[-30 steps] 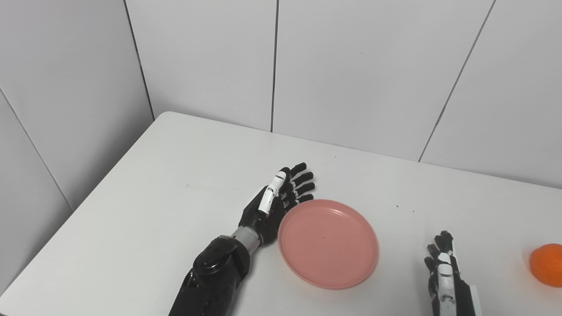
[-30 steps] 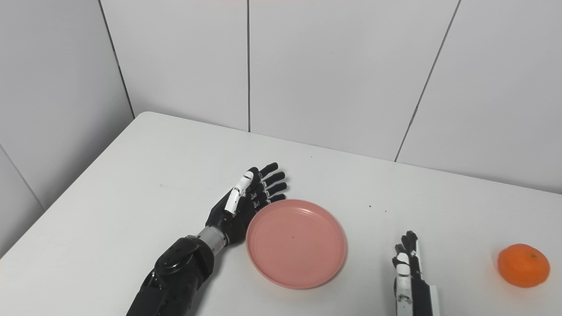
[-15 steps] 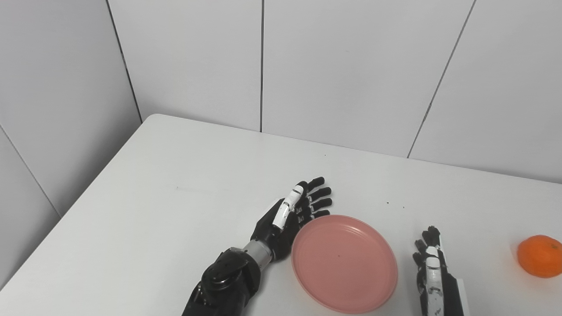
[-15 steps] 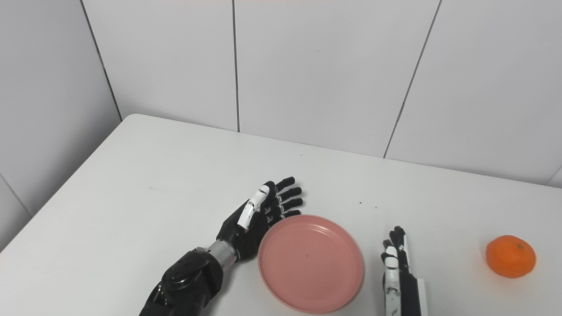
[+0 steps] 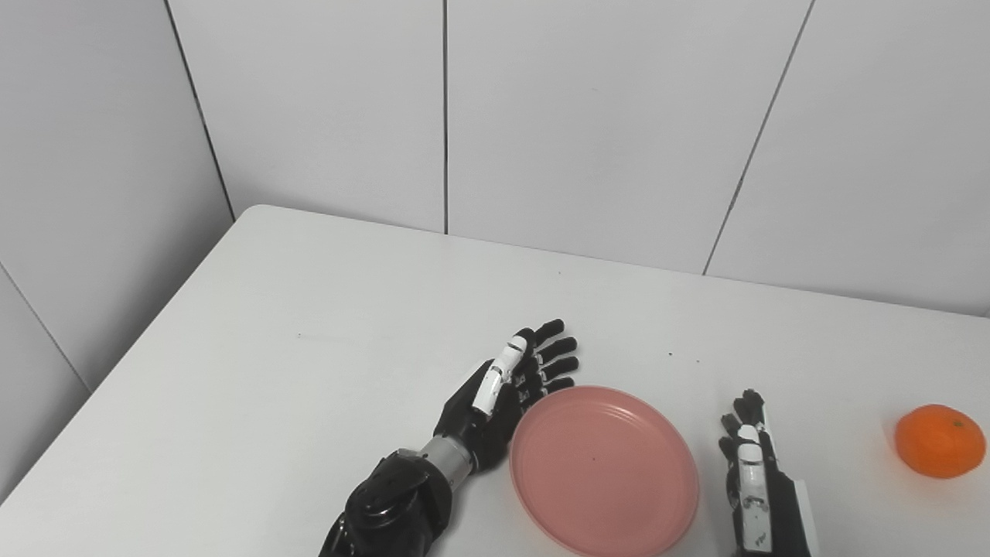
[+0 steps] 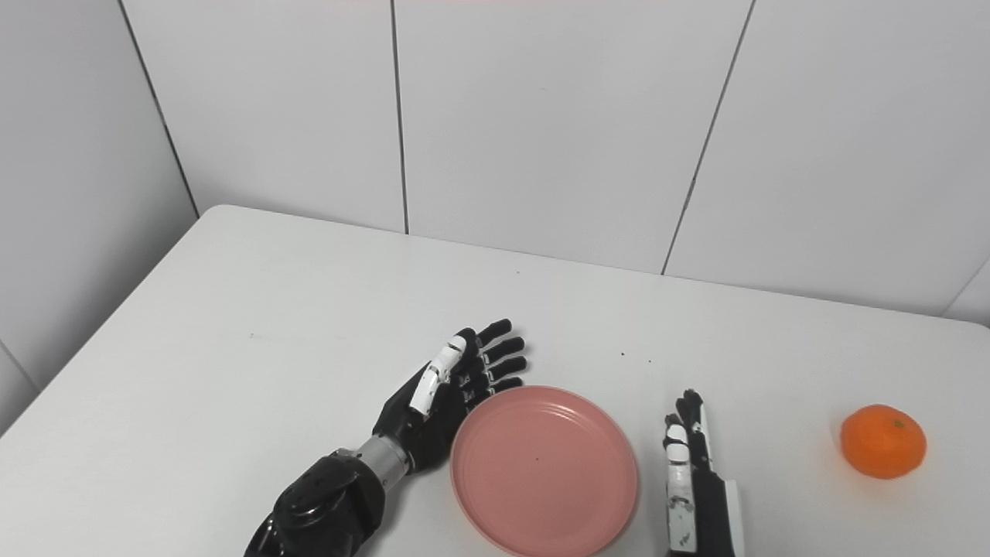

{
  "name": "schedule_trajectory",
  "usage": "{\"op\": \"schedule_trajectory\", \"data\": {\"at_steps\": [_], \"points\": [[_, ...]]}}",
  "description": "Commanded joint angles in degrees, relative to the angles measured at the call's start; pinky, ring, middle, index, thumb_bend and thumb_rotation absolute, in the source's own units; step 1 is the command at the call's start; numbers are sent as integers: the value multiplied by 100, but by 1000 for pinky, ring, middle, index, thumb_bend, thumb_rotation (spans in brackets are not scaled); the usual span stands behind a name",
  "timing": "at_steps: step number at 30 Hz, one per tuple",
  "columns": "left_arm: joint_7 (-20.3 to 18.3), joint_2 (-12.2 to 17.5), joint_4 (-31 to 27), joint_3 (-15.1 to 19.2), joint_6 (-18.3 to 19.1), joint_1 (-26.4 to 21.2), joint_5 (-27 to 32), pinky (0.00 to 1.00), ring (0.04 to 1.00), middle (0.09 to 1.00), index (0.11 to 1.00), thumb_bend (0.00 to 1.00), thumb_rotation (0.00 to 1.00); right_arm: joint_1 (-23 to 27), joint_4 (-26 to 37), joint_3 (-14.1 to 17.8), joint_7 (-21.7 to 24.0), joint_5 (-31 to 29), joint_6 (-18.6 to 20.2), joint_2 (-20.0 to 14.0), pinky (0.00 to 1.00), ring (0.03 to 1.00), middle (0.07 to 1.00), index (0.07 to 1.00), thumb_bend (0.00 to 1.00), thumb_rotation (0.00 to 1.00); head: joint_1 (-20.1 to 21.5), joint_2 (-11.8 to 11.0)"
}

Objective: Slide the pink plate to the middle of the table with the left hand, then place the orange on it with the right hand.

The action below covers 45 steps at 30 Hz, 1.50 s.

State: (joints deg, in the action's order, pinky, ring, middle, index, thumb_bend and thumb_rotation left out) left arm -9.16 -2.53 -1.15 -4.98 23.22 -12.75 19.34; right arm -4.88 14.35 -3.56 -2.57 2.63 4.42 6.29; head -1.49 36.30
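- Now the left hand (image 5: 506, 383), fingers spread, touches the pink plate (image 5: 605, 470) near the table's (image 5: 309, 348) front edge; pushing further may overshoot.
- Right hand (image 6: 691, 480), fingers straight and together, could bump the plate while reaching for the orange (image 6: 883, 441).

- pink plate (image 6: 544, 472): round, shallow, empty, flat on white table near the front edge, about centre.
- orange (image 6: 883, 441): whole, on table well right of plate.

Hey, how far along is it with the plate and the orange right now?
Roughly halfway. The pink plate sits near the table's middle, with the left hand open, flat against its left edge. The orange lies untouched far to the right. The right hand rests open beside the plate, holding nothing. Left: grasp the orange and set it on the plate.
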Motion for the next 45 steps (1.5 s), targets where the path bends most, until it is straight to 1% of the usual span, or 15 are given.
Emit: {"op": "schedule_trajectory", "data": {"at_steps": [1, 7, 13, 16, 21, 26, 32, 34, 37, 38, 39, 40, 42, 44, 45], "points": [[46, 59, -31, 26, 216, 108, -93, 903, 907, 915, 905, 364, 1000, 178, 221, 4, -24, 51, 104, 7, 979, 968, 982, 982, 245, 1000, 62, 3], [7, 146, -39, 81, 82, 148, -99, 905, 905, 909, 901, 369, 1000, 335, 289, 91, -115, 231, 176, -72, 953, 957, 965, 965, 272, 1000, 437, 27], [1, 208, 22, 130, -67, 152, -212, 906, 904, 910, 905, 375, 1000, 525, 395, 115, -213, 713, 236, -141, 961, 923, 931, 934, 235, 1000, 885, -12], [-24, 227, 69, 147, -138, 156, -228, 908, 906, 915, 908, 372, 1000, 605, 473, 91, -216, 975, 267, -195, 911, 904, 919, 919, 204, 1000, 1093, -52], [-53, 213, 191, 227, -262, 177, -182, 914, 909, 918, 908, 361, 1000, 750, 591, 127, -153, 1080, 265, -302, 858, 889, 912, 902, 195, 1000, 1262, -96], [-110, 223, 321, 321, -388, 206, -129, 919, 913, 924, 912, 358, 1000, 857, 666, 110, -163, 1434, 172, -523, 838, 873, 899, 887, 268, 1000, 1552, -225], [-207, 292, 446, 473, -502, 241, -67, 923, 912, 922, 910, 352, 1000, 910, 832, 15, -362, 2235, -56, -683, 835, 883, 900, 892, 426, 1000, 2006, -374], [-284, 319, 517, 534, -588, 249, -12, 929, 914, 922, 911, 351, 1000, 958, 915, -19, -415, 2630, 5, -746, 853, 890, 900, 898, 464, 1000, 2130, -436], [-389, 366, 611, 593, -694, 257, 47, 935, 917, 924, 915, 352, 1000, 1036, 1066, -27, -436, 3152, 116, -831, 862, 896, 904, 903, 466, 989, 2322, -518], [-409, 376, 624, 602, -709, 259, 57, 937, 918, 925, 918, 353, 1000, 1046, 1095, -20, -433, 3236, 138, -837, 862, 897, 905, 904, 470, 969, 2322, -518], [-421, 392, 637, 624, -708, 264, 74, 937, 919, 926, 919, 354, 1000, 1069, 1142, 9, -423, 3358, 182, -868, 862, 897, 905, 904, 471, 962, 2506, -575], [-419, 402, 645, 651, -699, 268, 94, 938, 919, 926, 917, 351, 1000, 1089, 1185, 51, -409, 3428, 224, -894, 855, 896, 904, 906, 490, 904, 2575, -601], [-445, 443, 688, 683, -724, 269, 145, 943, 924, 930, 918, 342, 1000, 1127, 1243, 138, -406, 3536, 283, -915, 823, 882, 900, 909, 556, 809, 2740, -663], [-540, 498, 781, 721, -792, 252, 211, 947, 927, 932, 920, 339, 1000, 1166, 1270, 226, -438, 3662, 330, -908, 812, 876, 897, 907, 578, 783, 2876, -715], [-590, 520, 828, 740, -823, 243, 243, 957, 933, 936, 925, 335, 1000, 1181, 1278, 266, -448, 3727, 348, -901, 806, 874, 897, 902, 626, 737, 2876, -715]]}}
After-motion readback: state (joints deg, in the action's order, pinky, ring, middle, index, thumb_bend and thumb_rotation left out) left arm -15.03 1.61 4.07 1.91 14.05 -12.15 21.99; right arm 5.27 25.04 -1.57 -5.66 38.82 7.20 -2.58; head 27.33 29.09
